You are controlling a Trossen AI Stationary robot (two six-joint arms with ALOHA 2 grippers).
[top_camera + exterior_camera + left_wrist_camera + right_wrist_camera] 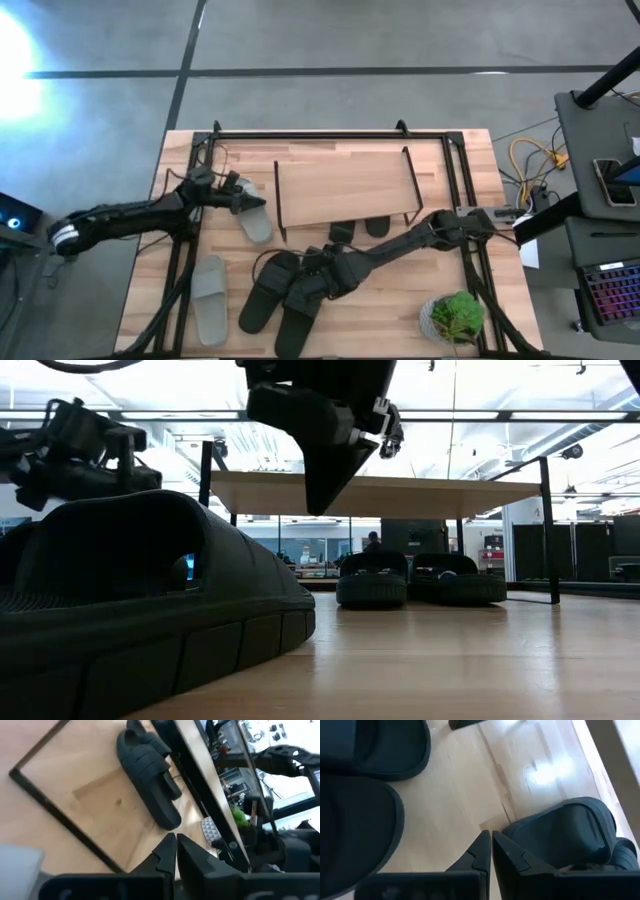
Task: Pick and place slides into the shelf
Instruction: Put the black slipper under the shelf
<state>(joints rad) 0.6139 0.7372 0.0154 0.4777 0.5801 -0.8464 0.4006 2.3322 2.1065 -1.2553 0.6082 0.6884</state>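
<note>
The shelf (345, 185) stands at the table's far middle, its light wood board on thin black legs. Two black slides (372, 580) (460, 585) rest sole-down on the table under it. Two more black slides (262, 292) (300, 318) lie near the front edge. One grey slide (255, 220) lies left of the shelf, another (210, 298) at the near left. My right gripper (490, 842) is shut and hangs over bare wood between the front black slides and those under the shelf, touching nothing. My left gripper (175, 845), also shut, hovers beside the shelf's left end, above the grey slide.
A black metal frame (300, 133) runs around the work area. A potted green plant (457, 318) stands at the near right corner. Bare wood (400, 300) lies between the front slides and the plant.
</note>
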